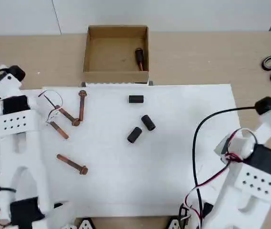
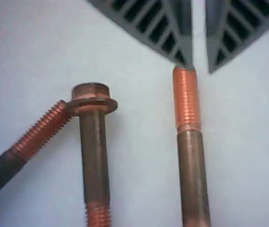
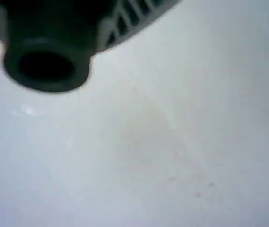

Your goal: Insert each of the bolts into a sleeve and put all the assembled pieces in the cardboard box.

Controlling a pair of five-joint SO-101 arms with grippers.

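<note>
Left pincer [image 2: 200,66] slightly apart, bolt [image 2: 191,151] tip right at its fingertips; right pincer [image 3: 73,33] clamped on sleeve [image 3: 44,81].

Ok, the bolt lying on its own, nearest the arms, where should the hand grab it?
Grip the lone bolt on its shank near the flanged head, coming straight down with the jaws across its length. It lies flat on the white mat, apart from the other bolts, and that probably leaves the threaded end free.
</note>
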